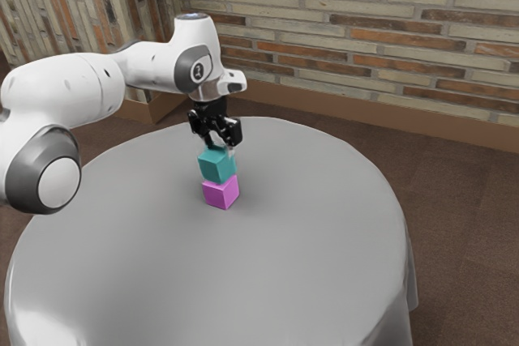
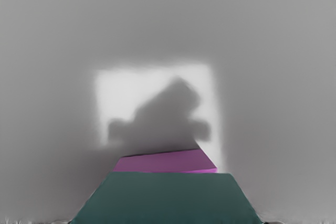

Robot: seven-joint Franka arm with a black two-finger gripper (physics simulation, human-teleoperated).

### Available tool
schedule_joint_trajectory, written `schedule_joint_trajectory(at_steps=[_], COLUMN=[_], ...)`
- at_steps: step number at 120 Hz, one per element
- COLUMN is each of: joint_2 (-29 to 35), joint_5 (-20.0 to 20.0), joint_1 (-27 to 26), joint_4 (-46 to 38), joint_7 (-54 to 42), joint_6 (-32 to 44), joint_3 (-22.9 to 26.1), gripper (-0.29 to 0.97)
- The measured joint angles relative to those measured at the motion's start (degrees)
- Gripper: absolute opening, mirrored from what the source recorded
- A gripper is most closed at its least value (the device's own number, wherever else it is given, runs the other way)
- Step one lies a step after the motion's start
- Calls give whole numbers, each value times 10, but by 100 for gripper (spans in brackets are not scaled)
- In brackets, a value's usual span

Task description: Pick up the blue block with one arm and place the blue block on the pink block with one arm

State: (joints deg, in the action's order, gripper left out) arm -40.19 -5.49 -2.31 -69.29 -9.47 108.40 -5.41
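Resting on top of the pink block, the blue block is seen upright, its flat faces level and one vertical edge turned toward the exterior camera. Its sides are alike in length, so no long axis can be made out. It is set slightly toward the exterior view's left of the pink block's centre, and the two blocks are touching in a two-high stack.

The gripper is held directly above the pink block, right at the blue block's upper face. Whether the jaws are pinching the blue block or standing spread beside it cannot be told.

In the wrist view the blue block is seen just under the hand, and a strip of the pink block is shown past its far edge.

The pink block is carried by a round table draped in grey cloth. A dark shadow is cast on the cloth just beyond the pink block.
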Motion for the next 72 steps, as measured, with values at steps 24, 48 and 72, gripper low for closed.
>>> schedule_joint_trajectory(at_steps=[24, 48, 72], joint_2=[25, 318, 445], joint_5=[-7, -9, -9], joint_1=[1, 15, 59], joint_4=[-22, -280, -282], joint_7=[-10, -8, -3], joint_6=[-7, -9, -99], joint_3=[-5, -4, -3], gripper=[58, 63, 64])
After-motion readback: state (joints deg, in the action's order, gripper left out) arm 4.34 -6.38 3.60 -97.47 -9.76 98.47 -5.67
